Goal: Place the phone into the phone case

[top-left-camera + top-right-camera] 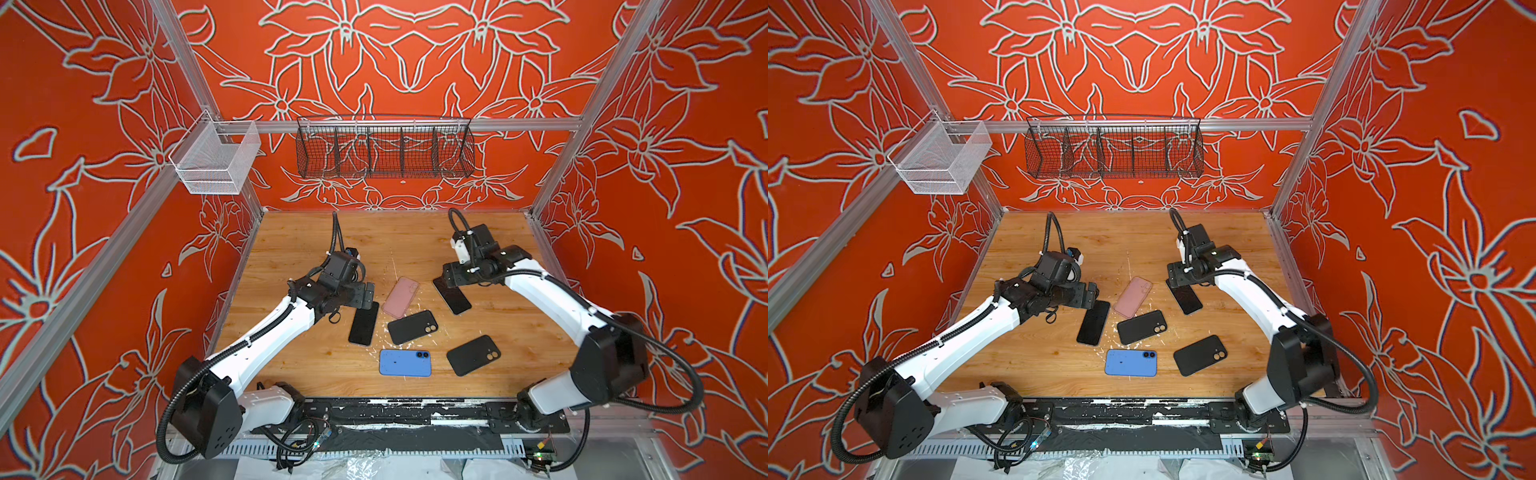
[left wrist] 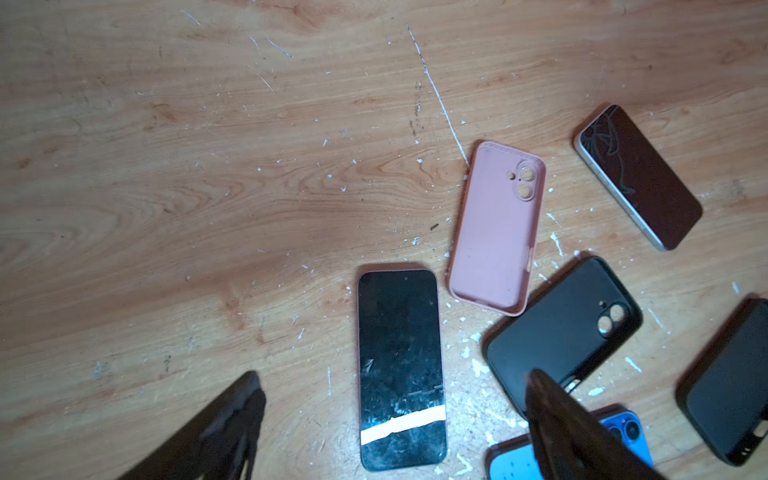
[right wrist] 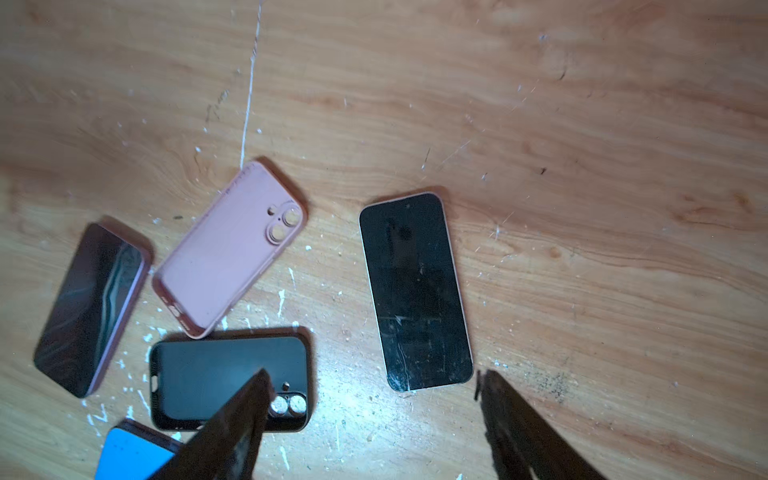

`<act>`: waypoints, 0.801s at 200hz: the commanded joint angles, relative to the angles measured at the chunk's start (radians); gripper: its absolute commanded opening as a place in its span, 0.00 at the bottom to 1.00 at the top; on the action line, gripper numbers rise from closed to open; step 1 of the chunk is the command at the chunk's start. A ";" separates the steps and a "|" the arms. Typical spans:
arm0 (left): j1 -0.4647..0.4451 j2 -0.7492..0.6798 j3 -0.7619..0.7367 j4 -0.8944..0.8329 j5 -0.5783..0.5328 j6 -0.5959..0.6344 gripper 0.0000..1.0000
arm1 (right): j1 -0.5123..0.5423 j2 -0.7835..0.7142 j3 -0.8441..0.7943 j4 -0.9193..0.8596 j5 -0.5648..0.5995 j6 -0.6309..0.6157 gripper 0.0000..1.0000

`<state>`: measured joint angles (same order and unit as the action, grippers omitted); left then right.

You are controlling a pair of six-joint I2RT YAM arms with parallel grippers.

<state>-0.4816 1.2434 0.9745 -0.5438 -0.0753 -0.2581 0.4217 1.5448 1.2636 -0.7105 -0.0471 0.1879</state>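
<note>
Wooden desk (image 1: 316,374): phone (image 2: 401,332) laid screen-up mid-desk, on left-edge side of pink case (image 2: 496,232). Jaws of left gripper (image 2: 394,376), right gripper (image 3: 374,374) spread wide, nothing gripped. Phone best pinched across long sides, camera end matched to case.

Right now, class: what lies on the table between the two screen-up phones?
The empty pink case lies between the left phone and the right phone, touching neither. Both top views and the left wrist view show this.

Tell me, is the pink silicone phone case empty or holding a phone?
Empty: the pink silicone phone case lies open side up, bare inside showing, with the wooden table visible through its camera holes.
</note>
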 commanded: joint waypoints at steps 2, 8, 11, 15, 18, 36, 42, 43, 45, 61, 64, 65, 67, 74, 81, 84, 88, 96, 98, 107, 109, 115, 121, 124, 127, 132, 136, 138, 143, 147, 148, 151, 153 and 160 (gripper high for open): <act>-0.003 0.016 -0.035 0.027 0.053 -0.052 0.97 | 0.055 0.092 0.086 -0.084 0.071 -0.092 0.81; -0.003 0.026 -0.040 0.026 0.045 -0.054 0.97 | 0.072 0.131 0.103 -0.094 0.078 -0.108 0.80; -0.003 0.030 -0.041 0.024 0.040 -0.055 0.97 | 0.080 0.149 0.114 -0.100 0.082 -0.114 0.80; -0.003 0.035 -0.043 0.022 0.035 -0.058 0.97 | 0.090 0.173 0.128 -0.104 0.086 -0.123 0.79; -0.004 0.039 -0.044 0.021 0.032 -0.058 0.97 | 0.098 0.189 0.138 -0.110 0.090 -0.129 0.79; -0.003 0.052 -0.053 0.022 0.025 -0.056 0.97 | 0.139 0.300 0.211 -0.151 0.116 -0.149 0.76; -0.003 0.054 -0.056 0.023 0.024 -0.055 0.97 | 0.151 0.333 0.242 -0.168 0.126 -0.152 0.75; -0.003 0.053 -0.057 0.024 0.024 -0.056 0.97 | 0.152 0.336 0.247 -0.169 0.128 -0.152 0.75; -0.003 0.055 -0.057 0.024 0.024 -0.057 0.97 | 0.156 0.347 0.254 -0.171 0.130 -0.152 0.75; -0.003 0.058 -0.059 0.027 0.019 -0.063 0.97 | 0.177 0.410 0.306 -0.166 0.114 -0.156 0.75; -0.003 0.058 -0.059 0.026 0.019 -0.063 0.97 | 0.179 0.420 0.315 -0.164 0.107 -0.157 0.75; -0.003 0.059 -0.059 0.026 0.018 -0.064 0.97 | 0.180 0.423 0.319 -0.163 0.105 -0.157 0.75; -0.003 0.058 -0.058 0.025 0.017 -0.063 0.97 | 0.182 0.430 0.324 -0.162 0.100 -0.156 0.75; -0.003 0.060 -0.055 0.024 0.013 -0.063 0.97 | 0.184 0.453 0.346 -0.157 0.089 -0.154 0.74; -0.003 0.059 -0.054 0.024 0.008 -0.062 0.97 | 0.187 0.475 0.371 -0.155 0.081 -0.150 0.74; -0.004 0.060 -0.052 0.024 0.006 -0.061 0.97 | 0.188 0.485 0.382 -0.155 0.077 -0.149 0.74; -0.003 0.060 -0.052 0.022 0.004 -0.062 0.97 | 0.189 0.497 0.396 -0.155 0.074 -0.148 0.74; -0.003 0.059 -0.050 0.021 0.000 -0.064 0.97 | 0.190 0.521 0.419 -0.150 0.063 -0.146 0.74; -0.003 0.058 -0.049 0.021 0.000 -0.063 0.97 | 0.191 0.526 0.425 -0.149 0.061 -0.145 0.74; -0.003 0.057 -0.048 0.021 -0.003 -0.064 0.97 | 0.194 0.554 0.455 -0.153 0.051 -0.146 0.74; -0.003 0.056 -0.048 0.021 -0.004 -0.064 0.97 | 0.194 0.559 0.461 -0.154 0.050 -0.146 0.74; -0.003 0.054 -0.048 0.022 -0.007 -0.066 0.97 | 0.194 0.575 0.479 -0.157 0.047 -0.145 0.73; -0.003 0.052 -0.048 0.021 -0.011 -0.067 0.97 | 0.195 0.592 0.495 -0.160 0.047 -0.148 0.72; -0.003 0.051 -0.047 0.019 -0.014 -0.070 0.97 | 0.196 0.599 0.504 -0.164 0.047 -0.149 0.72; -0.003 0.050 -0.046 0.018 -0.017 -0.070 0.97 | 0.195 0.605 0.510 -0.166 0.047 -0.149 0.72; -0.003 0.048 -0.045 0.014 -0.022 -0.071 0.97 | 0.196 0.617 0.518 -0.166 0.049 -0.148 0.72; -0.003 0.046 -0.045 0.013 -0.025 -0.071 0.97 | 0.195 0.624 0.524 -0.166 0.051 -0.148 0.71; -0.003 0.045 -0.045 0.012 -0.027 -0.071 0.97 | 0.196 0.628 0.528 -0.167 0.051 -0.149 0.71; -0.003 0.043 -0.045 0.010 -0.031 -0.071 0.97 | 0.195 0.635 0.535 -0.169 0.052 -0.149 0.70; -0.003 0.041 -0.046 0.009 -0.033 -0.070 0.97 | 0.196 0.641 0.541 -0.170 0.052 -0.150 0.70; -0.003 0.039 -0.046 0.009 -0.034 -0.071 0.97 | 0.196 0.641 0.541 -0.169 0.052 -0.150 0.70; -0.003 0.037 -0.046 0.008 -0.036 -0.072 0.97 | 0.196 0.646 0.544 -0.169 0.053 -0.150 0.70; -0.003 0.035 -0.047 0.008 -0.037 -0.073 0.97 | 0.195 0.649 0.545 -0.168 0.054 -0.151 0.70; -0.003 0.030 -0.049 0.010 -0.040 -0.074 0.97 | 0.195 0.656 0.551 -0.164 0.052 -0.150 0.69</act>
<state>-0.4835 1.2972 0.9142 -0.5297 -0.0853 -0.3153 0.6128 2.1612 1.7817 -0.8349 0.0170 0.0566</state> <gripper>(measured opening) 0.966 0.698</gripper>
